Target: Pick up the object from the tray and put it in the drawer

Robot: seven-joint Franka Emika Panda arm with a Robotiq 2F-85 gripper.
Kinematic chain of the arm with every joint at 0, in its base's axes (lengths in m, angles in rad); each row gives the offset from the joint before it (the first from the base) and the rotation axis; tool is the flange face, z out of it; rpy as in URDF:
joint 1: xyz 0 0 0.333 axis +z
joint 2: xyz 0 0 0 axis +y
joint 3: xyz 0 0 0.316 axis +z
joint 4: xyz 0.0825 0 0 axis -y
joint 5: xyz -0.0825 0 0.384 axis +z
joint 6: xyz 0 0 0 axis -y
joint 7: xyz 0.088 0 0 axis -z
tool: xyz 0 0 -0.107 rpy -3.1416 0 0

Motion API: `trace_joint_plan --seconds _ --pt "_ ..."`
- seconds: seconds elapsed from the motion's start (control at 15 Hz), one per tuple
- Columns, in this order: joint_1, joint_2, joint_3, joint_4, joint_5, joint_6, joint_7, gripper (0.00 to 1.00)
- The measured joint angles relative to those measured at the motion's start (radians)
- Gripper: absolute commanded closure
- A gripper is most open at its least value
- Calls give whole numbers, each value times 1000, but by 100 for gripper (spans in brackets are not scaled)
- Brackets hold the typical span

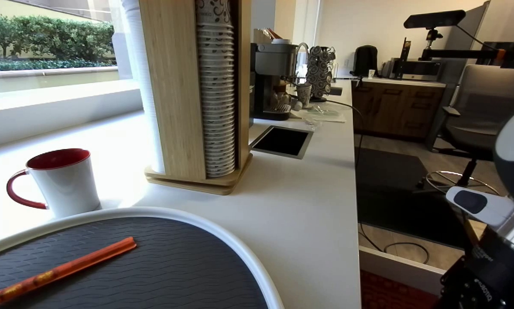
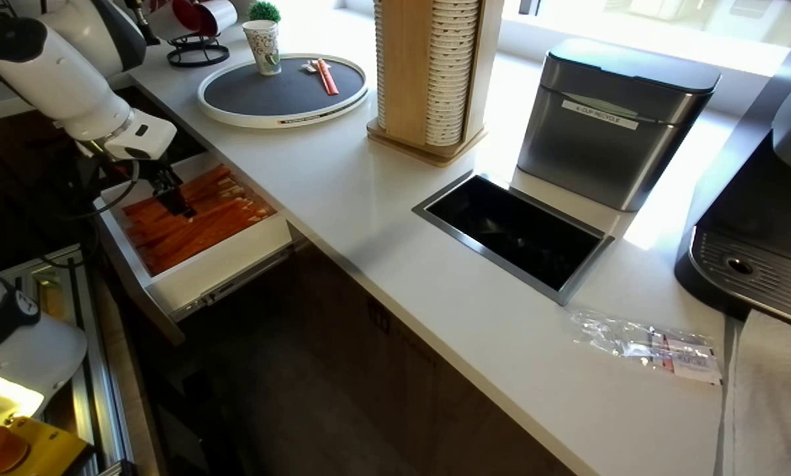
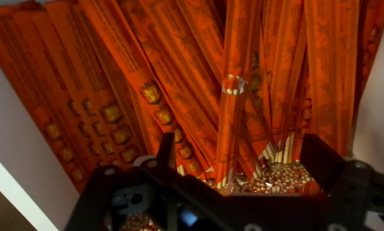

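Observation:
The drawer [image 2: 217, 254] stands open below the counter, with pale sides and many orange chopstick packets inside. It also shows in the wrist view [image 3: 21, 138], and partly in an exterior view [image 1: 398, 259]. My gripper [image 3: 240, 146] is open wide and empty, pointing down over the packets [image 3: 233, 128]. It shows dark over the drawer in an exterior view [image 2: 182, 210]. The round dark grey tray [image 2: 256, 99] with a pale rim is on the counter, also in an exterior view [image 1: 162, 274]. A long orange-red stick [image 1: 63, 271] lies on it. The short stubby orange object cannot be made out.
A patterned paper cup [image 2: 263, 49] stands on the tray. A white mug [image 1: 65, 184] with red inside is beside it. A wooden cup holder [image 2: 412, 73], a recessed black bin opening [image 2: 511, 231] and a steel container [image 2: 606, 125] are further along. The counter edge borders the drawer.

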Motion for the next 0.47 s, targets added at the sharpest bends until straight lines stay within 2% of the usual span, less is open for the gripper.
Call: trace_joint_plan --seconds 0.47 --pt "0 3 6 0 -1 -26 -10 0"
